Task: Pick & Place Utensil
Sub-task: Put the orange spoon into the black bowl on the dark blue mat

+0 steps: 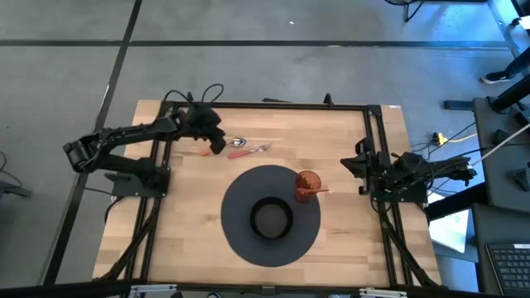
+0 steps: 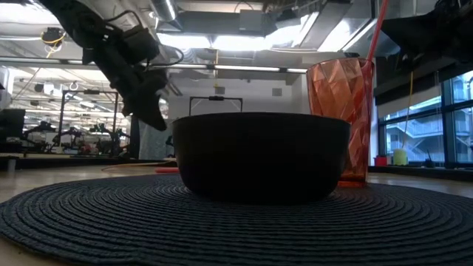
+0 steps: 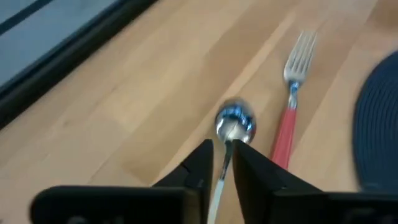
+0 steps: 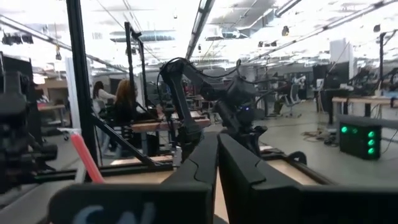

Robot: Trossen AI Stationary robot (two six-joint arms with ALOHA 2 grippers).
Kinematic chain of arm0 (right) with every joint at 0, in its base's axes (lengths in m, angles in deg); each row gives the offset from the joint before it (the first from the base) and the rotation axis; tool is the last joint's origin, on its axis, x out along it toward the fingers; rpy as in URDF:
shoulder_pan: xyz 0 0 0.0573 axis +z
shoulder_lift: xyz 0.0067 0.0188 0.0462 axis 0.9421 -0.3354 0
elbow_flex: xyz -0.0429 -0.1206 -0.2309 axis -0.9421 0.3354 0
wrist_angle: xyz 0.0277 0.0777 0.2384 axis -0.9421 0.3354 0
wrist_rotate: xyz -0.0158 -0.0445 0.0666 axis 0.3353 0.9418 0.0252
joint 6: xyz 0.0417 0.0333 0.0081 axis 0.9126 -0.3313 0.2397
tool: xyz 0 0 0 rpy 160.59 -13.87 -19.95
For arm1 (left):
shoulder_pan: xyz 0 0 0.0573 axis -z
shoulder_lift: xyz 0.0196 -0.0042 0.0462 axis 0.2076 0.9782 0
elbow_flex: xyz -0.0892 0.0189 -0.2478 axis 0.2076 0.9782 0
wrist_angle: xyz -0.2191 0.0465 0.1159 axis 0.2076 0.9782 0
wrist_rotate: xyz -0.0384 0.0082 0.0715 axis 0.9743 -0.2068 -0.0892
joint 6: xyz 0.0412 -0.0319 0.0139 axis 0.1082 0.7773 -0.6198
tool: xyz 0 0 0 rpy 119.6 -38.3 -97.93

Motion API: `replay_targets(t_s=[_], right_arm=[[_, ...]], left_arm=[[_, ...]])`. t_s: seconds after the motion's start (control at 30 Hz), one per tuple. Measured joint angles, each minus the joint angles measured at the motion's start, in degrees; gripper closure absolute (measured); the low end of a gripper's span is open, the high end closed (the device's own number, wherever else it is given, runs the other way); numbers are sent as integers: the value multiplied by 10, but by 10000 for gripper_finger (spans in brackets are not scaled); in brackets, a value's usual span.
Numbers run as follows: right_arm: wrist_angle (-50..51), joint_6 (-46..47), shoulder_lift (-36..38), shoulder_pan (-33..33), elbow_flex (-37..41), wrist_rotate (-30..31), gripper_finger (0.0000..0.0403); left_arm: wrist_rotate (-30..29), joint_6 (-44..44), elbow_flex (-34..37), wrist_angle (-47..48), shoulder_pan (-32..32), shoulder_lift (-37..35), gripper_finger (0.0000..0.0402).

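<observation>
The left hand (image 3: 221, 165), seen in the left wrist view at the bottom centre of the frame, has its two dark fingers (image 3: 198, 163) above the thin handle of a spoon (image 3: 234, 122), whose shiny bowl lies just ahead of the fingertips on the wooden counter (image 3: 143, 93). Just beside the spoon, to its right in that frame, lies a fork (image 3: 291, 106) with a red handle, tines pointing to the upper right.

From above, the left hand (image 1: 217, 142) sits in the upper left of the counter (image 1: 348, 141), with the spoon (image 1: 238, 143) and fork (image 1: 252, 151) just right of it. Below them, at centre frame, a dark round placemat (image 1: 240, 194) carries a black bowl (image 1: 272, 219) and, at its right edge, an orange tumbler (image 1: 308, 184) with something red standing in it.

The right hand (image 4: 216, 155) waits at the counter's right edge, its fingers pressed together. People sit at desks in the room beyond.
</observation>
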Motion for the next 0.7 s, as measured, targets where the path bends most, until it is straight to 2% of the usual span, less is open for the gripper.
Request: replay_targets(t_s=[0.37, 0.53, 0.7], right_arm=[[0, 61, 0, 0, 0, 0, 386], [0, 59, 0, 0, 0, 0, 386], [0, 59, 0, 0, 0, 0, 386]], left_arm=[[-32, -4, 0, 118, 55, 0, 247], [-105, -4, 0, 120, 88, 0, 230], [-176, -44, 0, 130, 128, 0, 229]])
